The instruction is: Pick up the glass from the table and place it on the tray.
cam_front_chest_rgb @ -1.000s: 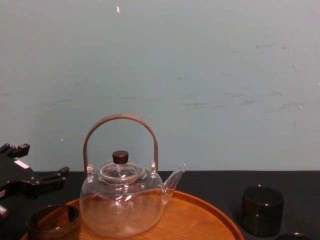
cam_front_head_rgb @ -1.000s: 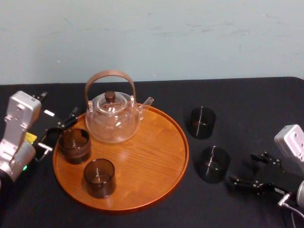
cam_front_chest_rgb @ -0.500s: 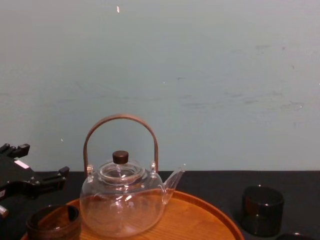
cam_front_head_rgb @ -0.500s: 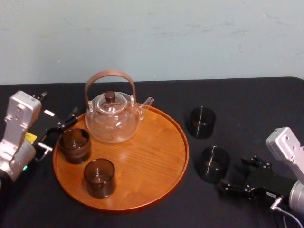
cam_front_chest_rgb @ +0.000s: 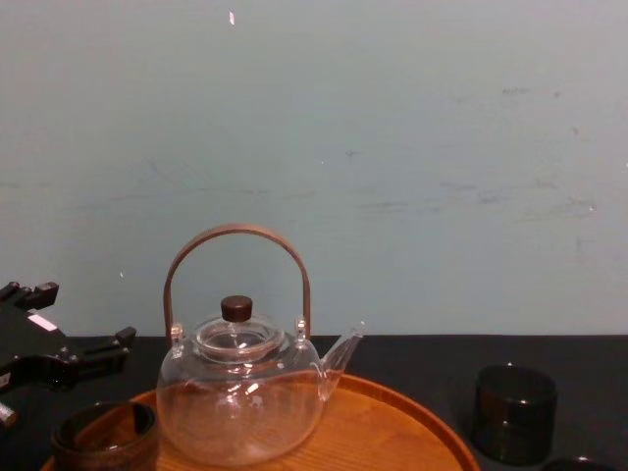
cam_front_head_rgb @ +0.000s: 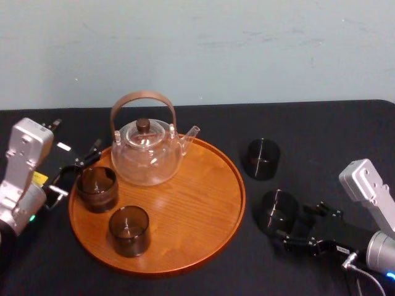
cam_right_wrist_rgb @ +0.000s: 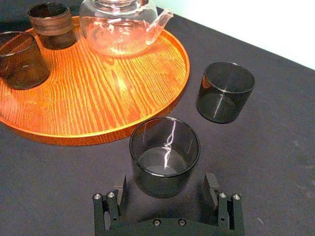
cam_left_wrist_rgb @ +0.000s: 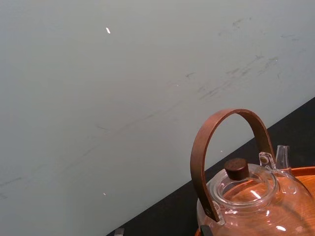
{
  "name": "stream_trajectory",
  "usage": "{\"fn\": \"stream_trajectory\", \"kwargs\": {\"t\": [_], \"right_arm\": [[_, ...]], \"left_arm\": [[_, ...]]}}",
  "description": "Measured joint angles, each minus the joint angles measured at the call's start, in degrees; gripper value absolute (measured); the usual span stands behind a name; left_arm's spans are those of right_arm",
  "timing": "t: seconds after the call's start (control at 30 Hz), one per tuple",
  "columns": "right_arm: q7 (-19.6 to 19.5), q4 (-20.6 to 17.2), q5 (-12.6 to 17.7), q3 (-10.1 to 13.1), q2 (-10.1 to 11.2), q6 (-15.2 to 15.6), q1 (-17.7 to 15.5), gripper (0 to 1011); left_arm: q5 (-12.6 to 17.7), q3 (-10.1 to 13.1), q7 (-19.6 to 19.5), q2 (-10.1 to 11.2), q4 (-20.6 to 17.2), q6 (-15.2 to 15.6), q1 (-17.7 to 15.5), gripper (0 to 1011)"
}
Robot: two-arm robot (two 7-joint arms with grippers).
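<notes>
My right fingers stand wide apart, flanking the glass, which sits on the black counter just beside the tray. My left fingers rest spread at the tray's left rim.

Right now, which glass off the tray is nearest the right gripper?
The glass nearer the robot, flanked by the open right gripper; the other glass stands farther back by the tray.
</notes>
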Motion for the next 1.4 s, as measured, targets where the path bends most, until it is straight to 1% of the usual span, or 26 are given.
{"fn": "stream_trajectory", "kwargs": {"t": [0.4, 0.6, 1.03, 1.27, 1.4], "right_arm": [[-0.2, 1.5, 1.1, 0.0, -1.3, 1.7, 1.5, 1002], [0.6, 2.1, 1.4, -1.0, -1.5, 2.0, 2.8, 1002], [1.1, 2.5, 1.6, -2.4, -1.2, 2.3, 4.0, 1002], [1.0, 3.3, 1.8, -2.9, -1.7, 2.5, 5.3, 1002], [1.1, 4.1, 1.8, -3.5, -2.1, 2.7, 6.6, 1002]], "left_arm": [[0.0, 0.0, 0.0, 0.0, 0.0, 0.0, 0.0, 1001], [0.0, 0.0, 0.0, 0.0, 0.0, 0.0, 0.0, 1001], [0.0, 0.0, 0.0, 0.0, 0.0, 0.0, 0.0, 1001], [0.0, 0.0, 0.0, 0.0, 0.0, 0.0, 0.0, 1001], [0.0, 0.0, 0.0, 0.0, 0.0, 0.0, 0.0, 1001]]}}
